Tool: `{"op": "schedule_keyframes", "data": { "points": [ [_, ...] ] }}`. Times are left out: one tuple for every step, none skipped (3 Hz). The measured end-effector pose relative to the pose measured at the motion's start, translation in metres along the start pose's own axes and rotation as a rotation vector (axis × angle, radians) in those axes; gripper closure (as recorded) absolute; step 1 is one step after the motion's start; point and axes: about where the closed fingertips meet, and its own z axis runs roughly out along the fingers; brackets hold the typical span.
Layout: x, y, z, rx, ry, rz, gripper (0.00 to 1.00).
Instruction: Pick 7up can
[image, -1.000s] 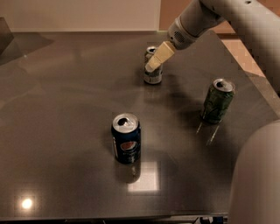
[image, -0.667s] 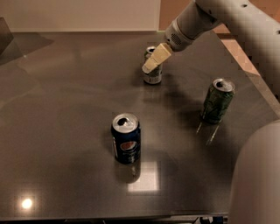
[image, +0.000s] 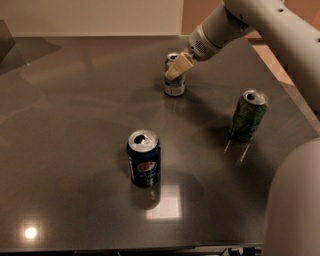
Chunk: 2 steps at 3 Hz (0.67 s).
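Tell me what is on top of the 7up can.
The gripper hangs over the 7up can, covering part of its silver top; whether they touch cannot be seen.

A single camera looks steeply down from above the near edge of the tabletop (image: 75, 125), facing its far edge; the hand (image: 178, 67) hangs well off from the lens, toward that far side.

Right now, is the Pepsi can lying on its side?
No, the Pepsi can stands upright, while the gripper is at the 7up can farther back.
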Motion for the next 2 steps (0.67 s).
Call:
{"op": "schedule_keyframes", "data": {
  "points": [
    [-0.003, 0.002, -0.004, -0.022, -0.023, -0.003, 0.59],
    [-0.008, 0.012, -0.014, -0.066, -0.055, -0.011, 0.83]
  ]
}}
